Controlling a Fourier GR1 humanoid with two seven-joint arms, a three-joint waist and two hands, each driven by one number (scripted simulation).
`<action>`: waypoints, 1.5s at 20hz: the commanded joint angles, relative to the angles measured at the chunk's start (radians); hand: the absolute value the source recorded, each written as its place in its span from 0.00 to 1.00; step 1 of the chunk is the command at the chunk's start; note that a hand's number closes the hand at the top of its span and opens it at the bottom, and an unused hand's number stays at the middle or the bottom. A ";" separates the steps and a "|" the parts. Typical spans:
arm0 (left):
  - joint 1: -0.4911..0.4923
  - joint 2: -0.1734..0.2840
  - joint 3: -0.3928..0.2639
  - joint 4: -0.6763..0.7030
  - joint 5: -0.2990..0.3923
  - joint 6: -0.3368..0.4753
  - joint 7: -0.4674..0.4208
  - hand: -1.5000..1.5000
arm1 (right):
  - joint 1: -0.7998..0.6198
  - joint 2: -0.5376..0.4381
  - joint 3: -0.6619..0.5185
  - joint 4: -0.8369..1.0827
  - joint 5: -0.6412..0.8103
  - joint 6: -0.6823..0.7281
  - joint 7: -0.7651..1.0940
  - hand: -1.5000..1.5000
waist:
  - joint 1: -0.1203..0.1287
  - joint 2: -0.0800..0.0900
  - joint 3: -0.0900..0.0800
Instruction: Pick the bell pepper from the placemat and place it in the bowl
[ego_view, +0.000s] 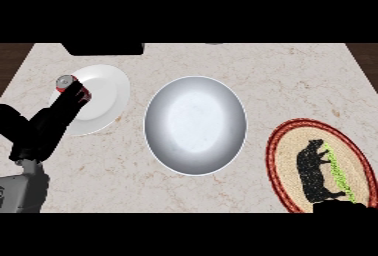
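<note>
A large grey bowl (196, 125) sits at the middle of the counter with nothing in it. At the right lies an oval placemat (288, 150) with a red rim, a black animal figure and a thin green strip (336, 170). I see no bell pepper plainly on it. Only a black bit of my right hand (343, 207) shows, at the mat's lower edge, and whatever is under it is hidden. My left hand (48, 122) rests at the far left, fingers straight and pointing up over a white plate.
The white plate (107, 95) lies left of the bowl. A red can with a silver top (70, 85) is on it, right at my left fingertips. A dark object (103, 48) stands at the counter's back edge.
</note>
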 joint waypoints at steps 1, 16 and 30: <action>-0.016 -0.015 -0.022 0.001 -0.009 0.003 0.008 0.50 | -0.102 0.107 0.094 -0.252 -0.011 0.084 0.125 1.00 | 0.018 0.003 0.000; 0.002 -0.011 -0.022 0.025 0.000 -0.031 -0.030 0.50 | -0.792 0.239 0.188 0.050 -0.097 0.071 0.622 1.00 | 0.049 0.008 0.003; -0.029 -0.052 -0.052 -0.021 -0.019 0.017 0.026 0.50 | -1.221 0.239 -0.096 0.734 -0.214 -0.241 0.542 1.00 | 0.057 0.014 0.008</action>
